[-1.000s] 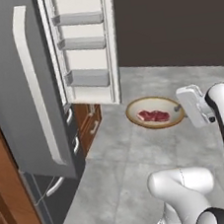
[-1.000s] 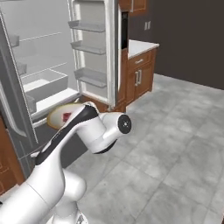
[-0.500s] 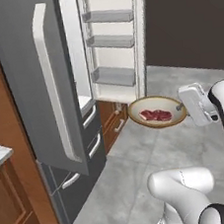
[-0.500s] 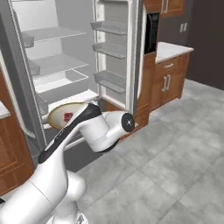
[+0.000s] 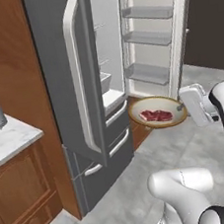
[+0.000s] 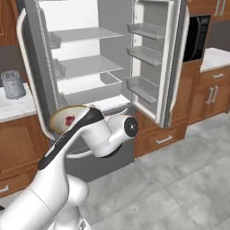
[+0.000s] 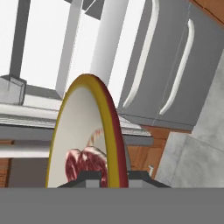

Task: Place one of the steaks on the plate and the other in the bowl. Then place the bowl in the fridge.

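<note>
The tall grey double-door fridge stands open, its white shelves bare as far as they show, so the last step, setting the bowl inside, is not yet done. The small shallow bowl with tan-brown rim and cream inside hangs in the air just in front of the open compartment, carrying the dark red marbled steak, so that part looks finished. The two-finger gripper is clamped shut on the bowl's rim. The plate and paler steak are out of frame, so that step cannot be judged; in the right base view the arm hides most of the bowl
</note>
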